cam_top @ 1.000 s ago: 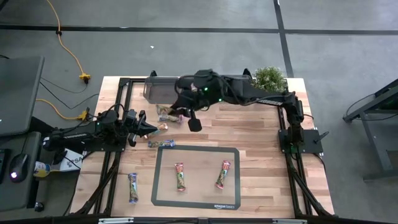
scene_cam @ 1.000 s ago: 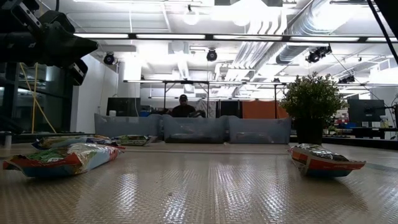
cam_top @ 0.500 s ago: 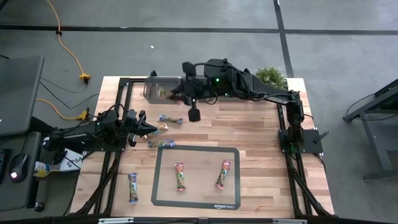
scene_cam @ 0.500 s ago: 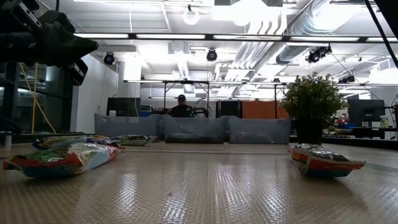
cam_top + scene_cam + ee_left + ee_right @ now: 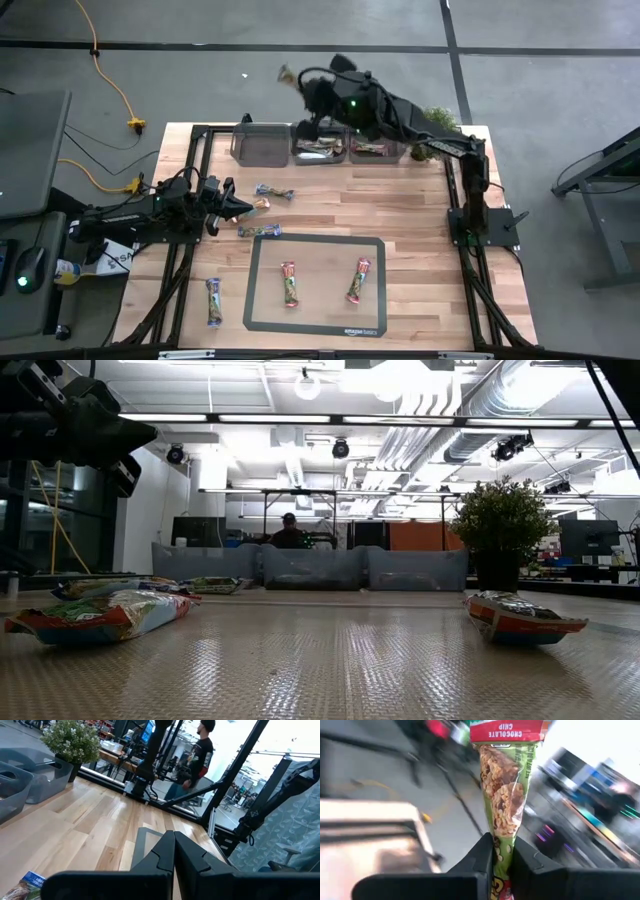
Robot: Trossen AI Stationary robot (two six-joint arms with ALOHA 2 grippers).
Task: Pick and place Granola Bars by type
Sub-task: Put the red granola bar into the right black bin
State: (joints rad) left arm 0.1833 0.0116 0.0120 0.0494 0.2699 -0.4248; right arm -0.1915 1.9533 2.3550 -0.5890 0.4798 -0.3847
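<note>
- The right gripper [image 5: 502, 851] is closed on one end of a green-wrapped granola bar [image 5: 501, 785]; the bar's long axis runs straight out from the fingertips, with a red "chocolate chip" band at its free end.
- In the high view the right gripper [image 5: 300, 84] is raised past the table's far edge, just beyond the row of grey bins [image 5: 262, 142]. The held bar's free end [image 5: 285, 73] points away from the table.
- The bins sit along the far edge, near the plant [image 5: 436, 122] at the far right corner. Two of them hold bars; the leftmost looks empty.
- Key relation – the bins lie just on the table side of the held bar, so the coming move most likely brings the gripper back over the far edge and above the bin of matching type. Which bin matches cannot be read here.
- The left gripper [image 5: 174, 851] is fully closed on nothing, waiting raised near the left edge.
- Loose bars remain on the table: three [image 5: 273, 192] [image 5: 258, 231] near the left gripper, two on the mat [image 5: 287, 283] [image 5: 360, 279], one [image 5: 213, 301] by the near left corner – all nearer the left arm than the right.
</note>
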